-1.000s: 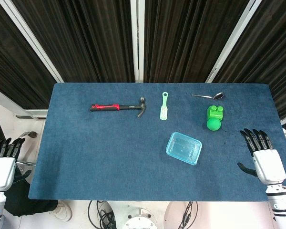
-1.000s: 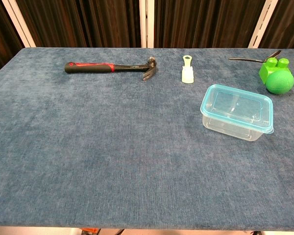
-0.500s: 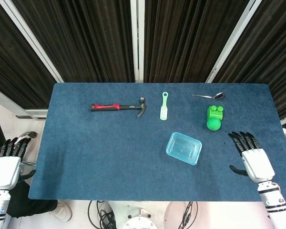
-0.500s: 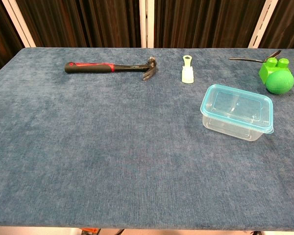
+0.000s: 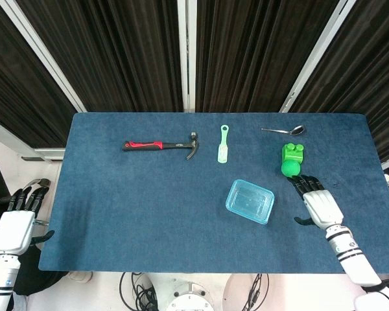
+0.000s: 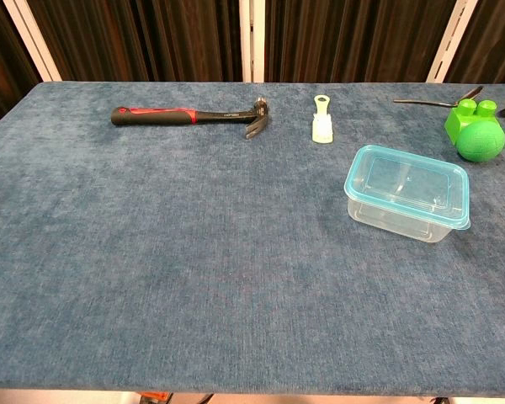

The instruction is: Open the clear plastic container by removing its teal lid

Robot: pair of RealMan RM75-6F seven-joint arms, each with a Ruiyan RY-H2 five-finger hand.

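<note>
A table covered in blue felt-like cloth (image 5: 149,214) filled the middle of the head view, with black pleated curtains (image 5: 129,52) split by white slanted frame bars (image 5: 187,55) across the top of the frame.

At the lower left edge of the head view, off the table's side, the white-backed left hand (image 5: 16,223) hung over the floor with its black fingers (image 5: 24,196) straight and slightly spread, holding nothing. In the upper left part of the cloth lay a hammer with a red-and-black handle (image 5: 161,146), and just right of it, near top centre, a pale green flat scraper-like tool (image 5: 223,144). Below that, right of centre, sat the clear plastic container (image 5: 250,201), upright, with its teal lid (image 6: 406,184) on top. Toward the upper right lay a metal spoon (image 5: 282,131), and just below it a green block toy with a round ball-shaped end (image 5: 290,159).

At the lower right the right hand (image 5: 316,202) hovered above the cloth just beside the container's right side, apart from it, fingers (image 5: 301,183) extended and parted near the green toy, grasping nothing.
</note>
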